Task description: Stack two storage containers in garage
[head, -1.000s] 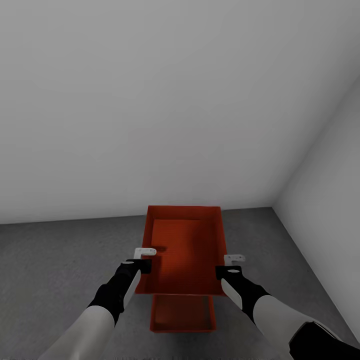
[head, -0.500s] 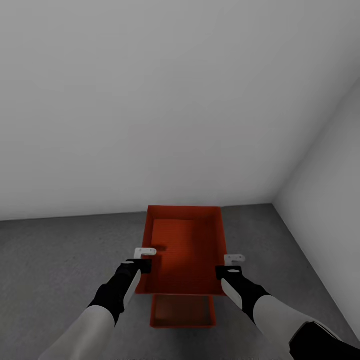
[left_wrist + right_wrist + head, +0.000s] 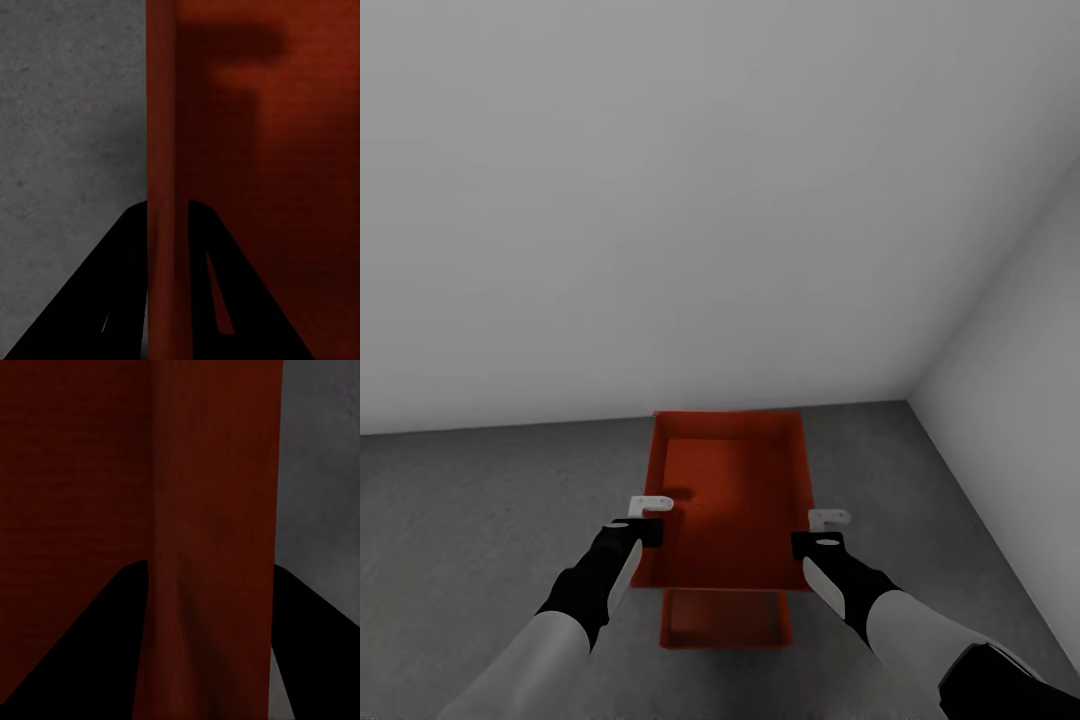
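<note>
While both arms are reaching forward in the head view, the upper container [image 3: 730, 495] is hanging between the two grippers, above the grey concrete floor [image 3: 470, 500] of the garage. The left gripper [image 3: 643, 520] is clamping that bin's left wall about midway along its length; in the left wrist view, the black fingers [image 3: 120, 300] are sitting one on each side of the thin red-orange wall [image 3: 166, 150], pinching it, with bin interior to one side of the fingers and floor to the other. The right gripper [image 3: 818, 530] is gripping the opposite wall in the same way; in the right wrist view its dark fingers [image 3: 67, 652] are straddling the wall, pinching it. The lower container [image 3: 726, 622] is resting on the floor beneath the near end of the held bin, its near part showing just behind the fingers, toward the robot. Whether the two bins are touching cannot be told. Plain white walls [image 3: 660, 200] are meeting at a corner ahead and to the right of the fingers.
</note>
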Robot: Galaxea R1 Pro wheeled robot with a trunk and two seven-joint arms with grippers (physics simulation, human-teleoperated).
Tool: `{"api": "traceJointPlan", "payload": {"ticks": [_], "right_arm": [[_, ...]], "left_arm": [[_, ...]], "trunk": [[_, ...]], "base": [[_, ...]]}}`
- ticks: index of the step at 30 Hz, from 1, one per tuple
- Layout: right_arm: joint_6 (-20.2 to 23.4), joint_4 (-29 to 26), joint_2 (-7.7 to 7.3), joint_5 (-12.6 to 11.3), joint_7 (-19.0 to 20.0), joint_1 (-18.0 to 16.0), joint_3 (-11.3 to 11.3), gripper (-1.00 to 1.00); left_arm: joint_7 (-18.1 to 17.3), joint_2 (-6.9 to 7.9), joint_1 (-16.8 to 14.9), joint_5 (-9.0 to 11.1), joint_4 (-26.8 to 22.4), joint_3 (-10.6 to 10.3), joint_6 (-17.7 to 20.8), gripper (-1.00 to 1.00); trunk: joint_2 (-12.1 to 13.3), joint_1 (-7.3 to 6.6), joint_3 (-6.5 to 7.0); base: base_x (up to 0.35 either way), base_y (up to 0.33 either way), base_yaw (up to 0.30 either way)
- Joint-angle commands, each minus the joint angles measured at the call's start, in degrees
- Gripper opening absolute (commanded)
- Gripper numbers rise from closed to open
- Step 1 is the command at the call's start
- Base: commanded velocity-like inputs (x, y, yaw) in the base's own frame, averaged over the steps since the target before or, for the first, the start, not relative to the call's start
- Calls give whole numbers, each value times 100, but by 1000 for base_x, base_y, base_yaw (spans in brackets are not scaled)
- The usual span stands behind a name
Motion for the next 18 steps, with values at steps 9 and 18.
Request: {"api": "traceJointPlan", "payload": {"ticks": [9, 18], "right_arm": [[52, -12, 73, 94, -132, -9, -91, -100], [52, -12, 75, 94, -132, -9, -91, -100]], "left_arm": [[65, -9, 2, -222, -6, 3, 54, -100], [64, -9, 2, -222, -6, 3, 54, -100]], "trunk": [[-371, 200, -252], [-732, 397, -496]], "base": [[0, 0, 0], [0, 0, 0]]}}
